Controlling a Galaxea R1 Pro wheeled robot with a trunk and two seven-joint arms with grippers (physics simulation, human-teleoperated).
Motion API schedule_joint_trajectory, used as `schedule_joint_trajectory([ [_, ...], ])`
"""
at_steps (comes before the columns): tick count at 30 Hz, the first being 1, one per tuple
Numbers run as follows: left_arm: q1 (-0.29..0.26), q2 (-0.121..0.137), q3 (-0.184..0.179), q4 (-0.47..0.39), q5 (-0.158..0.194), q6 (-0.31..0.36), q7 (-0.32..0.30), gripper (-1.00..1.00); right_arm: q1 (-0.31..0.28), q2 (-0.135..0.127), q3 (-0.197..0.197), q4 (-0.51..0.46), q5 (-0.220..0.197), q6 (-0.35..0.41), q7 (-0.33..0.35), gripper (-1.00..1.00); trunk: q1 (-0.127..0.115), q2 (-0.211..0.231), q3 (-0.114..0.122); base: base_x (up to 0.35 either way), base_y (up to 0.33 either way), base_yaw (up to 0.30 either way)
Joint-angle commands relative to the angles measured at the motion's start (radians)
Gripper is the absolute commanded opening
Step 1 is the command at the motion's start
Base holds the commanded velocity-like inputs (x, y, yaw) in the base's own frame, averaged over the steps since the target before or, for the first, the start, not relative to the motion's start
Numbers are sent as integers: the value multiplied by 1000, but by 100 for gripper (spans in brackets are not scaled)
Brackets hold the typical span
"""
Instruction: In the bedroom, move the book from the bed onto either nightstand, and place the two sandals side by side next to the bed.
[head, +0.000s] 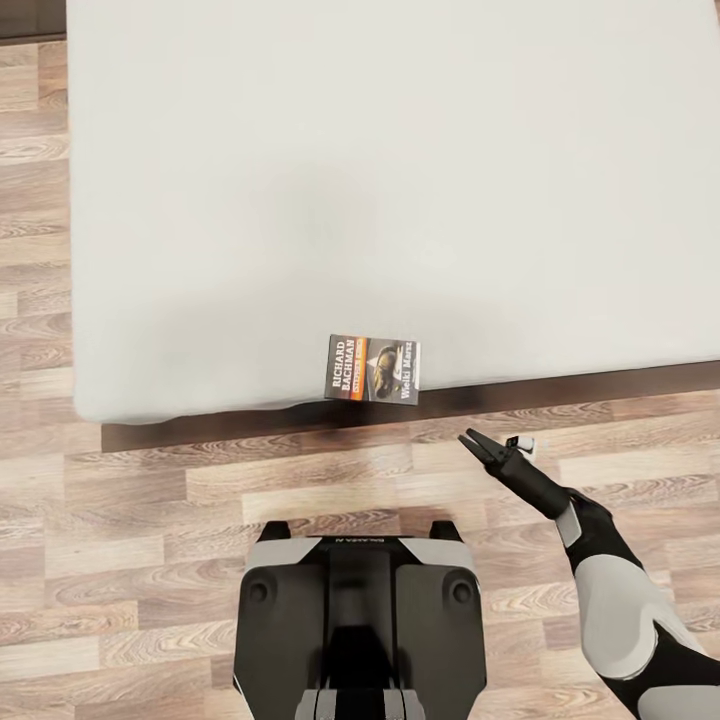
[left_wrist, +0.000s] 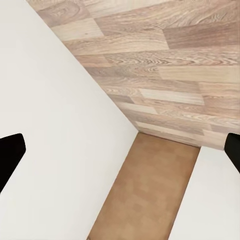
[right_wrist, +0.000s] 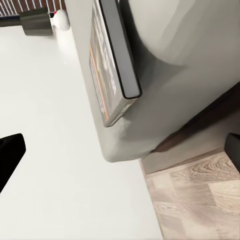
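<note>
At the bottom centre of the head view sits your robot's dark base (head: 360, 620), and from the lower right your right gripper (head: 497, 447) reaches up over the wood-plank floor (head: 200, 500) with its fingers spread apart — holding nothing. Just above it, right of centre, the book (head: 372, 368) lies flat at the near edge of the bed (head: 400, 180), on the off-white mattress. Your left gripper's fingertips (left_wrist: 10, 155) sit wide apart at the left wrist view's edges — nothing between them.

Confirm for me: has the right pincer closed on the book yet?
No, the right pincer hangs open over the floor, apart from the book on the bed.
</note>
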Motion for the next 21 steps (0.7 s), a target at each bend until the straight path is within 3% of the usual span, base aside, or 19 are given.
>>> schedule_joint_trajectory([
  [1, 0, 0, -8, 1, 10, -4, 1, 100, -1, 2, -5, 0, 11, 11, 7, 100, 4, -8, -4, 0, 0, 0],
  [7, 0, 0, -8, 0, 10, -4, 1, 100, -1, 6, 1, 0, 11, 10, 7, 100, 27, -50, -22, 0, 0, 0],
  [17, 0, 0, -8, 0, 10, -4, 5, 100, -1, 5, 4, 0, 10, 10, 7, 100, 27, -50, -22, 0, 0, 0],
  [21, 0, 0, -8, 0, 10, -4, 6, 100, -1, 5, 5, -1, 11, 10, 7, 100, 42, -78, -35, 0, 0, 0],
])
